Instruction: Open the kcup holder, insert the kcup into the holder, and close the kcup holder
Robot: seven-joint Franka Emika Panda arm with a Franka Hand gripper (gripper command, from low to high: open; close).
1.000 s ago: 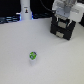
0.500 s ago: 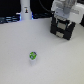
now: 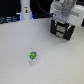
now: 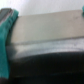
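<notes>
Your tool [image 3: 64, 20] hangs at the kcup holder [image 3: 63, 31]; its opening cannot be told. The kcup [image 3: 33, 55] sits well apart on the worktop [image 3: 55, 60].

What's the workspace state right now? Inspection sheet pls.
Surface: white table, mostly bare.
Job's things: kcup, green top, on the table, apart from the holder at the exterior view's right; holder looks shut.
Clutter: white post at the back.
End effector: end effector at the holder; open or shut cannot be told; wrist view blurred.
Cables: a black one at the back, by the arm.
Surroundings: dark background behind the table.
</notes>
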